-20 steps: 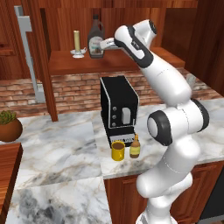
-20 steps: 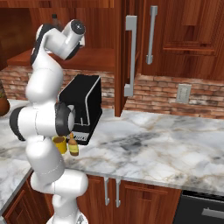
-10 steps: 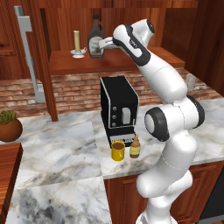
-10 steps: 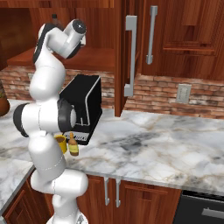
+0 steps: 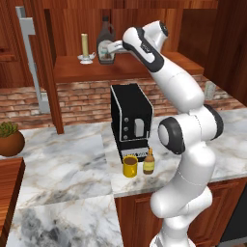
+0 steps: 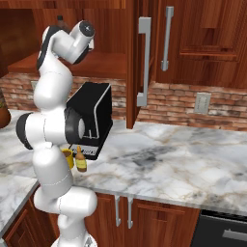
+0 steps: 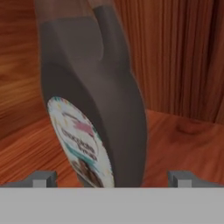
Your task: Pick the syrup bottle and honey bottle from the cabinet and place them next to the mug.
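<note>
While shelved, syrup bottle [image 7: 96, 109] seemingly dark-filled

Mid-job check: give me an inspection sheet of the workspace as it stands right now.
Surface: marble counter; wooden cabinet shelf above it.
Job's things: syrup bottle upright on the shelf; honey bottle on the counter beside the mug, apart from it.
Clutter: coffee machine behind the mug; candle on the shelf, left of the syrup bottle; potted plant at far left.
Grippers: gripper open, fingers either side of the syrup bottle's base, not closed on it.
Cables: nothing seen.
Surroundings: brick backsplash, wall outlet, cabinet doors.
</note>
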